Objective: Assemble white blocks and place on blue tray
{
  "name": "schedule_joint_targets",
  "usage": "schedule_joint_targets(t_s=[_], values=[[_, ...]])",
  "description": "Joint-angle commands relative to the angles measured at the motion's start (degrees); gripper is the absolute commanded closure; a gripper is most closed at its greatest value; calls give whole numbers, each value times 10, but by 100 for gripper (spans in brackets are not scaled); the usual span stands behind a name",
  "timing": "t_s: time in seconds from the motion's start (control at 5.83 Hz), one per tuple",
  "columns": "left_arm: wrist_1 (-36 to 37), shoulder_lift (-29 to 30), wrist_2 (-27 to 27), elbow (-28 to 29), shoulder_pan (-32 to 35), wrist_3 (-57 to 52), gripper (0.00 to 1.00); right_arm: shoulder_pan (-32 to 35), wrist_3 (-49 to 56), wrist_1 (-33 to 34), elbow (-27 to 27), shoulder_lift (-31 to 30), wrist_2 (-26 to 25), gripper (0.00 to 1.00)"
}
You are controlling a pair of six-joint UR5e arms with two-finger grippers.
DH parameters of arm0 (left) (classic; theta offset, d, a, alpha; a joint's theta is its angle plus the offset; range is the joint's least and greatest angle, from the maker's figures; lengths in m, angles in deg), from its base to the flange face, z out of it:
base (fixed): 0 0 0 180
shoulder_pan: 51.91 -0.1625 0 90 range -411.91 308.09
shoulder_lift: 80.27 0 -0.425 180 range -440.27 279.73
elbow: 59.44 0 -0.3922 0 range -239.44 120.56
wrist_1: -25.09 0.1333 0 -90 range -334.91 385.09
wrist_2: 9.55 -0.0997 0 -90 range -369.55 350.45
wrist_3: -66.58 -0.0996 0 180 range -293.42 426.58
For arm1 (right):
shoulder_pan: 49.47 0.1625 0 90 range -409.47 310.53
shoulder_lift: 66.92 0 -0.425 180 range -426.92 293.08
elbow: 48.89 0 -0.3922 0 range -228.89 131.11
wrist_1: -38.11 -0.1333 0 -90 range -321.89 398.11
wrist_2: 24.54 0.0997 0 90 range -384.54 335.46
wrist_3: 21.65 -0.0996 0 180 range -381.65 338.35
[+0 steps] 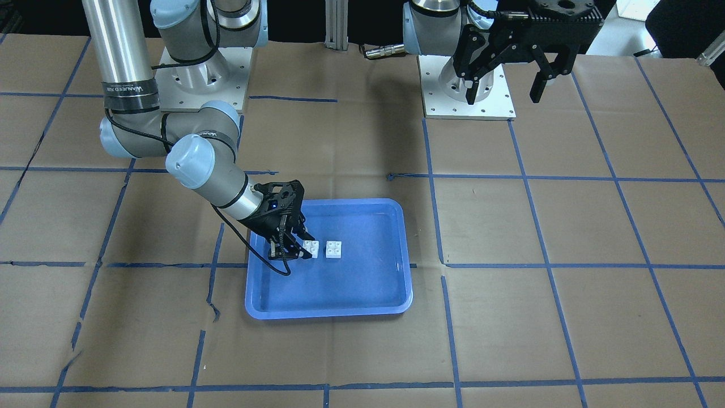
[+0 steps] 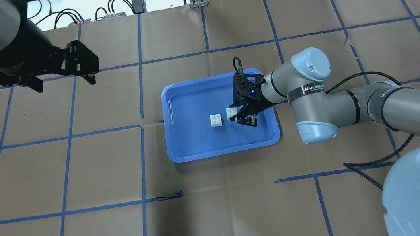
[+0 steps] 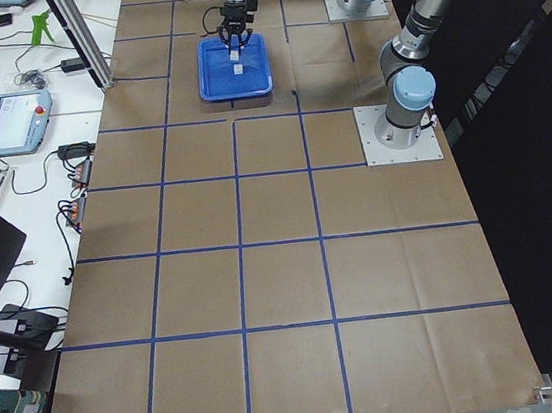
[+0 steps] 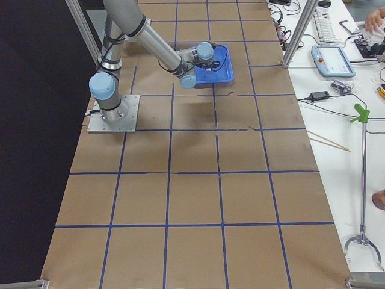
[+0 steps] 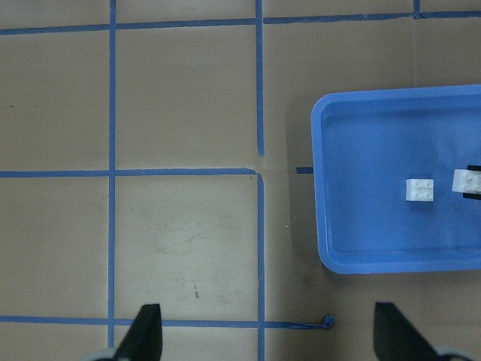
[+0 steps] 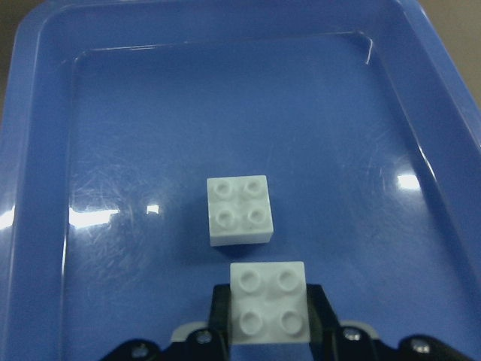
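Note:
The blue tray [image 2: 222,153] lies mid-table. Two white blocks are in it, studs up, a small gap apart. My right gripper [image 2: 238,115] reaches into the tray and is shut on one white block [image 6: 267,301], which also shows in the front view [image 1: 310,247]. I cannot tell whether this block touches the tray floor. The other white block [image 6: 239,210] lies free on the tray floor just beyond it, also seen from overhead [image 2: 216,120]. My left gripper [image 2: 65,83] hangs open and empty, high above the table and far from the tray; its fingertips [image 5: 146,331] stand wide apart.
The table is covered with brown paper marked by a blue tape grid [image 2: 143,126]. The two arm bases [image 1: 467,90] stand at the robot's edge. A side bench with a pendant and cables [image 3: 19,122] runs beyond the table's far edge.

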Motion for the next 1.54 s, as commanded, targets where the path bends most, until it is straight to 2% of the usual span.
schedule_joint_targets(t_s=[0.0,1.37], values=[[1,0,1,-2,-3,0,1,12,2,3,0,8,5,71],[33,5,2,0,-11,3,1,14,-6,7,1,11,8,71]])
